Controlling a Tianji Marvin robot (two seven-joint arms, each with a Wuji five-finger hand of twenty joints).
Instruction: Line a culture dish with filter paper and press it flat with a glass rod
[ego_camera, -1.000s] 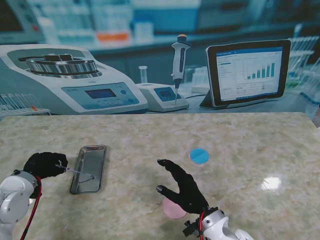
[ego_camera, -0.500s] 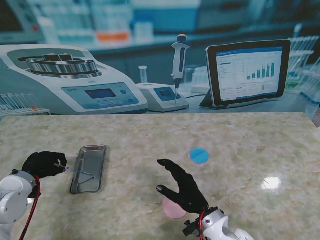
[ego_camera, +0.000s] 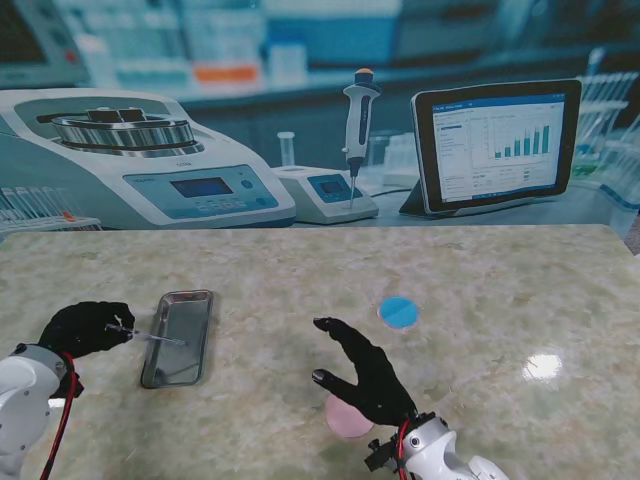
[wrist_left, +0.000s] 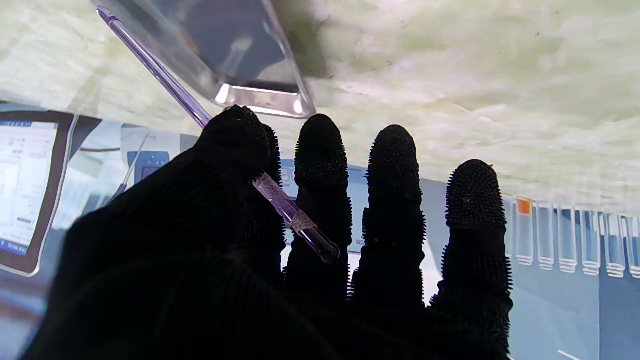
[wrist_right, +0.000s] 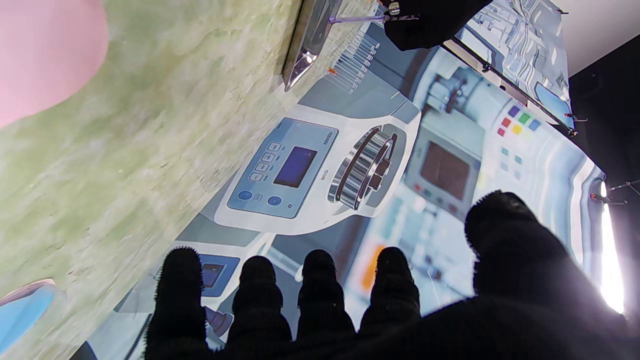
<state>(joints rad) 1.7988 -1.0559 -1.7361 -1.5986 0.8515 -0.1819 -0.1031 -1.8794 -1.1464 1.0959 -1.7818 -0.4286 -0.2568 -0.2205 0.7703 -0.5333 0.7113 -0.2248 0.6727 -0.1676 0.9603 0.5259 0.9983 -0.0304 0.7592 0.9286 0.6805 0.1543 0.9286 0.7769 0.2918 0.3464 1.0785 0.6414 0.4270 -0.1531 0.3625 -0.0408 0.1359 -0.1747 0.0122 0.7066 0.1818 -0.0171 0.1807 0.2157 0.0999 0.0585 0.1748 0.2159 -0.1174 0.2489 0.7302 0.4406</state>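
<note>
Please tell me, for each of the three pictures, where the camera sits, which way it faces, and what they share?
Stand view: above the shoulders, facing down at the table; left hand and right hand show.
Left wrist view: along the left hand's fingers toward the metal tray; glass rod pinched.
Right wrist view: along the open right hand's fingers, across the table.
Shared: all three show tray and rod.

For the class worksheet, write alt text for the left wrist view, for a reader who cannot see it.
A black-gloved left hand pinches a thin glass rod between its thumb and index finger, the other fingers extended. The rod slants away across the rim of a shallow metal tray on the pale marbled table.
</note>
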